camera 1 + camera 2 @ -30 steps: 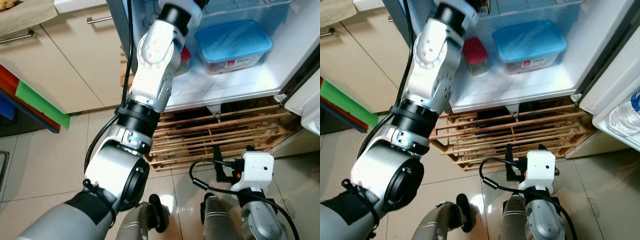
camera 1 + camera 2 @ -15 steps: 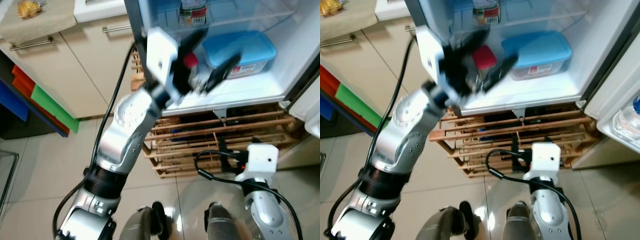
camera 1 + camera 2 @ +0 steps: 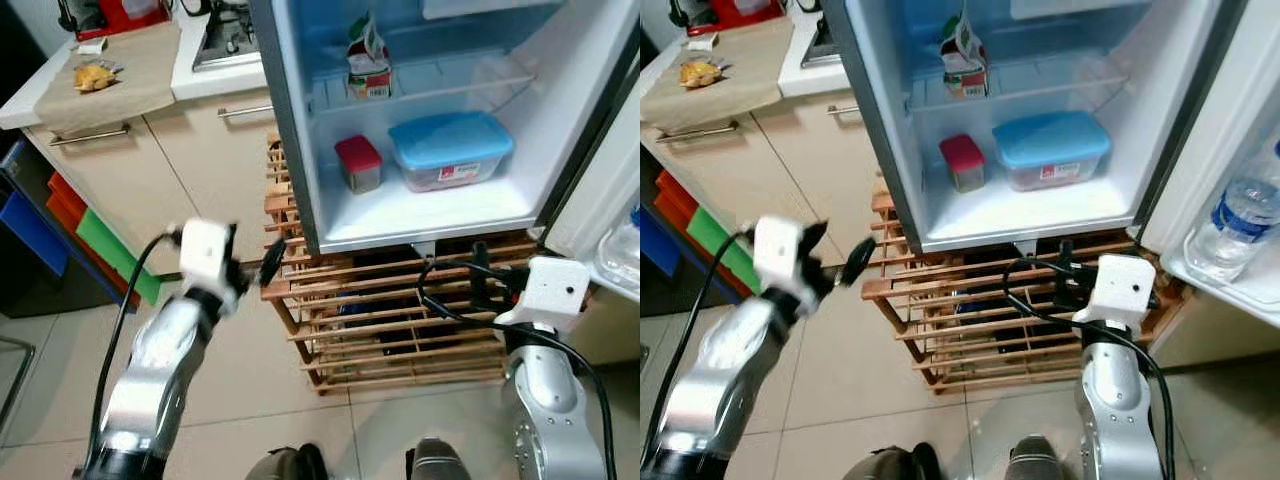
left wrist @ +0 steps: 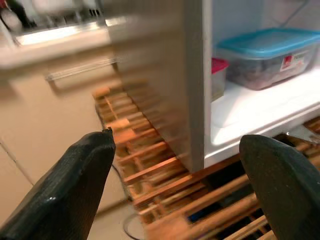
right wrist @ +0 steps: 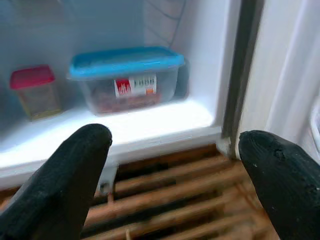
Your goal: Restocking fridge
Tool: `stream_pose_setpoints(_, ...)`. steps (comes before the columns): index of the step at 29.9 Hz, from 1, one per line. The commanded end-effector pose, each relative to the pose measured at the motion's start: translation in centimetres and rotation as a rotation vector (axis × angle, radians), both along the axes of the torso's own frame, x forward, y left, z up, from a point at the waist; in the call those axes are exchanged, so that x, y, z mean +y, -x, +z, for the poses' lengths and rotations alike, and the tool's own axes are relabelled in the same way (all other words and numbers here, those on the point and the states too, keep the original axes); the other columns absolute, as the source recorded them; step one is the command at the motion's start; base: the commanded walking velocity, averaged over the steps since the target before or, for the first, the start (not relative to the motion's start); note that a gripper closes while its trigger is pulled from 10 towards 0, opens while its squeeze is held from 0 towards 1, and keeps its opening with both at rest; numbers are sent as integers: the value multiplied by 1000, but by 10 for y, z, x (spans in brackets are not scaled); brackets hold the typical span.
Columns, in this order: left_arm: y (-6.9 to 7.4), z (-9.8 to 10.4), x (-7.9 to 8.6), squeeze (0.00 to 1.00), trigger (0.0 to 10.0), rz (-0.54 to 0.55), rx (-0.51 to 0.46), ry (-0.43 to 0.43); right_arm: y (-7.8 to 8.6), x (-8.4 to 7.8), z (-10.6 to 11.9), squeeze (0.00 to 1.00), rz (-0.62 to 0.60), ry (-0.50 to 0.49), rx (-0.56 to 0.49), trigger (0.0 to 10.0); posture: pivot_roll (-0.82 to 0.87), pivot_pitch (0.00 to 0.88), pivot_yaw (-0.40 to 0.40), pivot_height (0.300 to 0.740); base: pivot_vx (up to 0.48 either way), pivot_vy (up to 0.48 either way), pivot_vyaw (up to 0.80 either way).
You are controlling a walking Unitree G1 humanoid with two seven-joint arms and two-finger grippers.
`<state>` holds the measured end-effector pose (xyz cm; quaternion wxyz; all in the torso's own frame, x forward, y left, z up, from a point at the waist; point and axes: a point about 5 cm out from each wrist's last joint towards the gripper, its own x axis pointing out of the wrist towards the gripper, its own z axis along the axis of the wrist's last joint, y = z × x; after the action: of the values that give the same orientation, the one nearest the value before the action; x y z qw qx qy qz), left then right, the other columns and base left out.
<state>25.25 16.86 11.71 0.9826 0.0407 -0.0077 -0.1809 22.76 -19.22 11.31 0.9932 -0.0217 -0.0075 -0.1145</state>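
The fridge (image 3: 400, 215) stands open. On its bottom shelf sit a small red-lidded container (image 3: 358, 163) and a blue-lidded food box (image 3: 450, 150). A carton (image 3: 368, 68) stands on the wire shelf above. My left gripper (image 3: 250, 255) hangs open and empty outside the fridge, low beside its left wall; the left wrist view looks past the fingers (image 4: 75, 185) at that wall and both containers. My right gripper (image 3: 490, 275) is open and empty, low in front of the wooden rack, pointing at the blue-lidded food box (image 5: 125, 75).
A wooden slatted rack (image 3: 400, 340) sits under the fridge. The fridge door at right holds a water bottle (image 3: 1240, 215). Beige cabinets (image 3: 130, 190) and a counter with a cloth (image 3: 120, 70) stand at left, with coloured boards (image 3: 100, 250) below. The floor is tiled.
My left arm has drawn out of the fridge and dropped down to the left, gripper open. The camera has pulled back, showing more of the fridge. The right arm has risen a little.
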Motion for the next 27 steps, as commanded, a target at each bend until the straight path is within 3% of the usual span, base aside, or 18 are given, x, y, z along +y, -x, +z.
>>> stream_pose_setpoints(1,-6,16,-1,0,10000,-8,-74,-10,1,-1,-7,0,14,-2,21,10000,-233,0,140,740,0,-259,0)
stream_pose_setpoints(8,-20,35,-25,0,10000,-62,-169,14,-16,6,0,0,69,28,-8,10000,-238,0,139,740,0,-448,455)
stream_pose_setpoints(10,-21,36,-27,0,10000,-61,-187,2,-19,7,0,0,82,23,-8,10000,-238,0,139,740,0,-480,775)
stream_pose_setpoints(12,-32,37,-26,0,10000,-9,-191,-29,-23,9,0,0,94,15,-10,10000,-236,0,137,740,0,0,0)
stream_pose_setpoints(15,-39,41,-29,0,10000,-18,-200,-7,-25,10,1,0,104,7,-19,10000,-233,0,133,740,0,0,0)
stream_pose_setpoints(20,-44,45,-34,0,10000,-28,-213,23,-29,13,2,0,123,6,-32,10000,-235,0,127,740,0,0,0)
stream_pose_setpoints(27,-42,42,-36,0,10000,-42,-200,47,-27,11,1,0,128,7,-30,10000,-244,0,125,740,-319,-316,0)
